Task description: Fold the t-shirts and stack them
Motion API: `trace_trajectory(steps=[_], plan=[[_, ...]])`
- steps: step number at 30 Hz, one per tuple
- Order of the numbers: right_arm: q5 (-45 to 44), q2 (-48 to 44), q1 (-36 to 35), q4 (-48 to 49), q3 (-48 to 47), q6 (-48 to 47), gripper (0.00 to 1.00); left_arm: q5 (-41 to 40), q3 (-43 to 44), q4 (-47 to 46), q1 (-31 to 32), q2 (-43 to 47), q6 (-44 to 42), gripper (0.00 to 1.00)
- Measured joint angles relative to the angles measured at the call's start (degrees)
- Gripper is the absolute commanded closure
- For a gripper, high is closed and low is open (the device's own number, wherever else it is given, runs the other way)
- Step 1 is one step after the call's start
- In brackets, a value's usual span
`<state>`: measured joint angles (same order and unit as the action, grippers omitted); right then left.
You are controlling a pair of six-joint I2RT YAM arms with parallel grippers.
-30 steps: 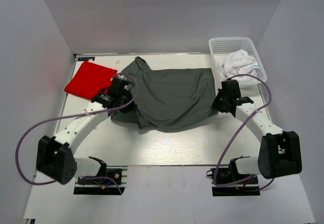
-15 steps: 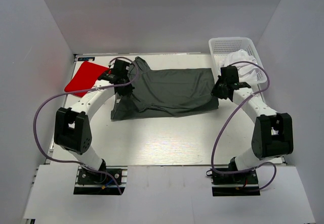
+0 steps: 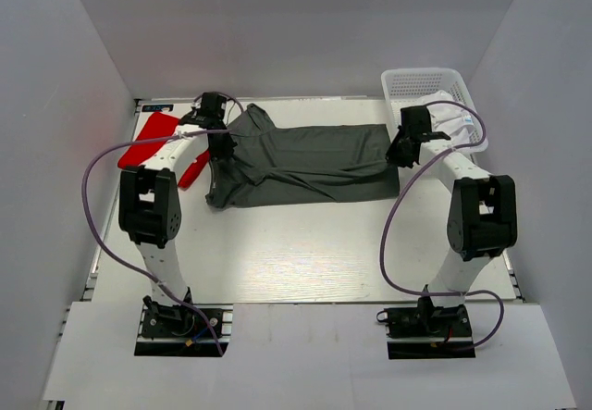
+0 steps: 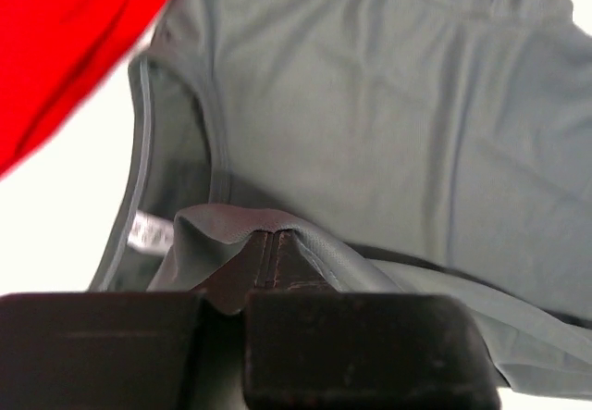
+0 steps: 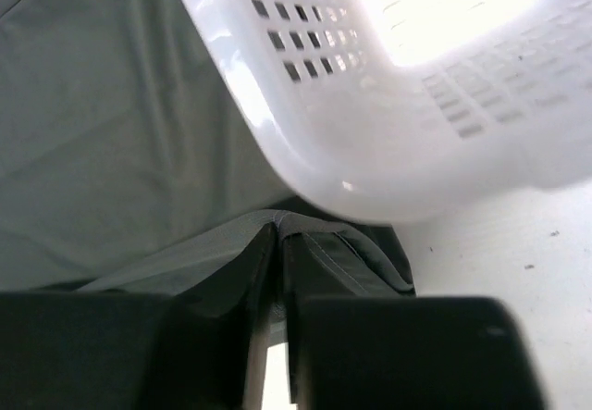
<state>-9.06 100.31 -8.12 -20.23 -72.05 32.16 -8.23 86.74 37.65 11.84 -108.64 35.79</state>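
Dark grey t-shirt [image 3: 305, 162] lies in a folded band across far side of table [image 3: 296, 253]. Soft, light, limp; best pinched at hems or corners. Left gripper [image 4: 273, 243] clamped on a fold near collar. Right gripper [image 5: 277, 234] jaws almost together, hem across tips, hold uncertain

White tubular arms [image 3: 176, 151] with blocky black joints [image 3: 148, 211]. Purple cables [image 3: 90, 208] looping at lower left and right. Matte black left hand [image 4: 270, 245] and right hand [image 5: 277, 240].
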Motion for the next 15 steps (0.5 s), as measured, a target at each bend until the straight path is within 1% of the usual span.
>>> trace_trajectory(steps=[1, 2, 3, 4, 5, 6, 7, 11, 14, 15], plan=[[0.0, 0.9, 0.1, -0.2, -0.7, 0.0, 0.81, 0.1, 1.2, 0.0, -0.4, -1.3, -0.2, 1.00], [0.0, 1.6, 0.1, -0.4, -1.5, 0.1, 0.77, 0.2, 2.4, -0.1, -0.7, -2.4, -0.5, 0.84], [0.0, 2.2, 0.1, -0.3, -2.1, 0.2, 0.71, 0.3, 3.7, -0.4, -0.9, -3.7, -1.1, 0.61], [0.0, 2.7, 0.1, -0.3, -2.6, 0.0, 0.67, 0.6, 4.7, -0.9, -1.1, -4.7, -2.0, 0.29], [0.1, 2.9, 0.1, -0.3, -3.0, -0.3, 0.60, 1.0, 5.6, -1.1, -1.4, -5.7, -2.5, 0.04], [0.2, 3.1, 0.1, -0.3, -3.6, -0.5, 0.46, 1.4, 6.5, -1.4, -1.6, -6.6, -2.8, 0.00], [0.3, 3.2, 0.1, -0.3, -4.0, -0.7, 0.39, 1.9, 7.3, -1.7, -1.7, -7.3, -2.8, 0.00], [2.2, 2.9, 0.0, 0.6, -4.8, -1.7, 0.34, 3.2, 8.6, -2.5, -1.9, -8.0, -3.8, 0.00], [3.8, 1.4, -0.3, 1.6, -3.3, -2.4, 0.29, 3.4, 8.0, -2.9, -1.9, -6.8, -4.2, 0.00], [4.4, 0.4, -0.4, 2.2, -2.4, -2.6, 0.21, 3.5, 6.3, -3.8, -1.9, -5.6, -4.3, 0.00]])
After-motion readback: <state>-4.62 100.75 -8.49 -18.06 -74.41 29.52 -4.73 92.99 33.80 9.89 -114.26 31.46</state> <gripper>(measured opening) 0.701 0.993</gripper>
